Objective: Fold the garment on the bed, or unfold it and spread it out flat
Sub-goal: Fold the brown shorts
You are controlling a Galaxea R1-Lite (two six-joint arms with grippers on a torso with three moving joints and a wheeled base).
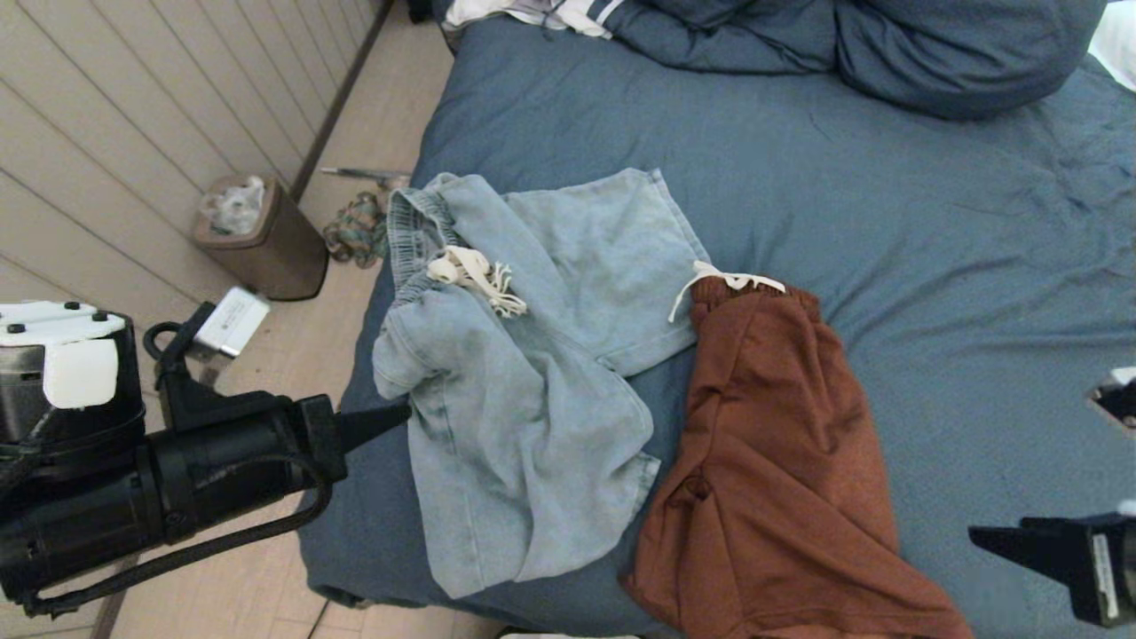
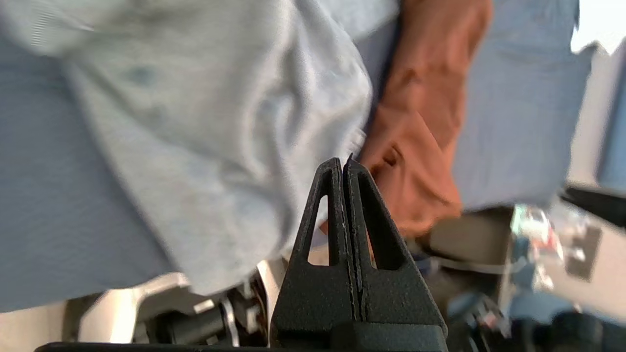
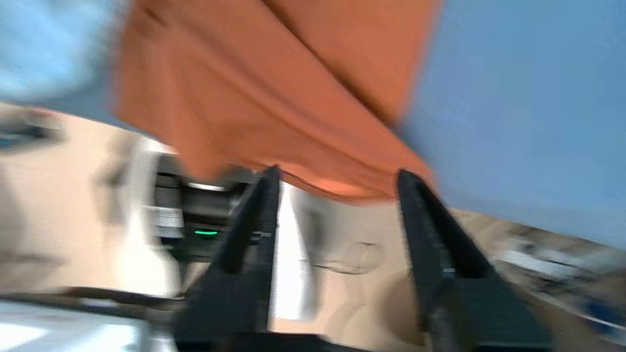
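Lying lengthwise bed-foot-to-headboard: rust shorts (image 1: 781,444)

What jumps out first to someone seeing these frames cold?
Two pairs of shorts on the blue bed: rumpled light-blue shorts near its left edge, and rust-orange shorts right beside them, reaching the near edge. The left gripper, shut and empty, points at the light-blue pair's left edge, while the right gripper stands open near the orange pair's hem.
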